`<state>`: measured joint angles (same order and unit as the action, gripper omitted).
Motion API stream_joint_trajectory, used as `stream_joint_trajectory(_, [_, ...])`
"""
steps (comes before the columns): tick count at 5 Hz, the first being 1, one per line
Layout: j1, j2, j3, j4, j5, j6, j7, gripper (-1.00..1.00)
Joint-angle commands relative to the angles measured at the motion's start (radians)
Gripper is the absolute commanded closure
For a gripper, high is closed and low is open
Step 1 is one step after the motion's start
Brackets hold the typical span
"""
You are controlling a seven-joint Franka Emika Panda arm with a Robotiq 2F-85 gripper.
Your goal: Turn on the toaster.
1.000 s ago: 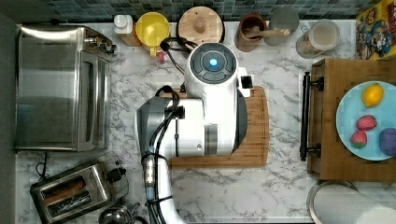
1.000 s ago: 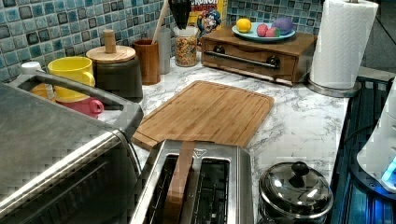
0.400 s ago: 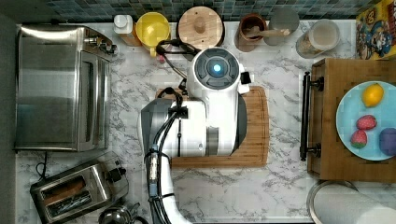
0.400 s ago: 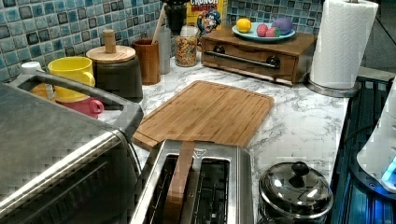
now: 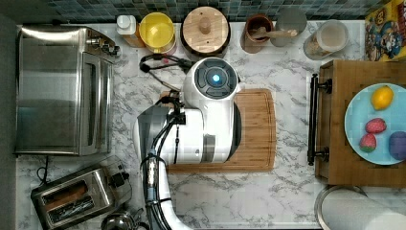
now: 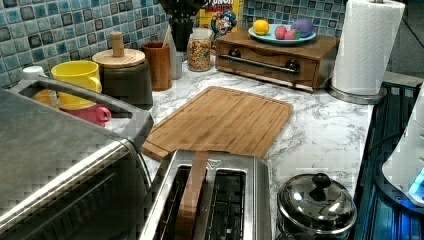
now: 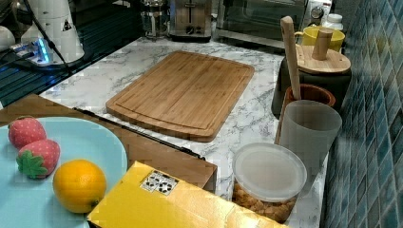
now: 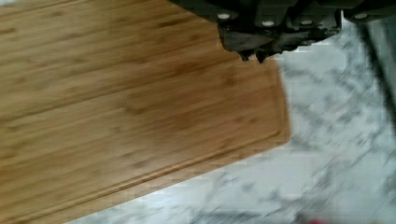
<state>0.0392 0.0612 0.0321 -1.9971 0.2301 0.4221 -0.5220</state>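
Meanwhile, toast slice (image 5: 64, 194) inside toaster (image 5: 79, 197)

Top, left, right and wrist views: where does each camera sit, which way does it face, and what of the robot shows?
Top view: overhead, looking straight down; white arm covers the cutting board.
Left view: low behind the toaster, facing the fruit plate; robot base at the left view's right.
Right view: beside the fruit plate, facing the toaster; base far left.
Wrist view: looks down on the board's corner; claw visible.
Shared: the cutting board.
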Motion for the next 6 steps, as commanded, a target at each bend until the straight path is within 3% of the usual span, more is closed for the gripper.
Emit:
stream_joint_trajectory(1, [0.097,-0.189,0.104,-0.202,0.125,0.029,-0.245,1.0])
stream_joint_trajectory(4, [0.124,-0.215,0.192,-0.318,0.125,0.016,-0.293,1.0])
stream_joint_trajectory(6, [0.175,-0.273,0.201,-0.4,0.167,0.023,-0.321,1.0])
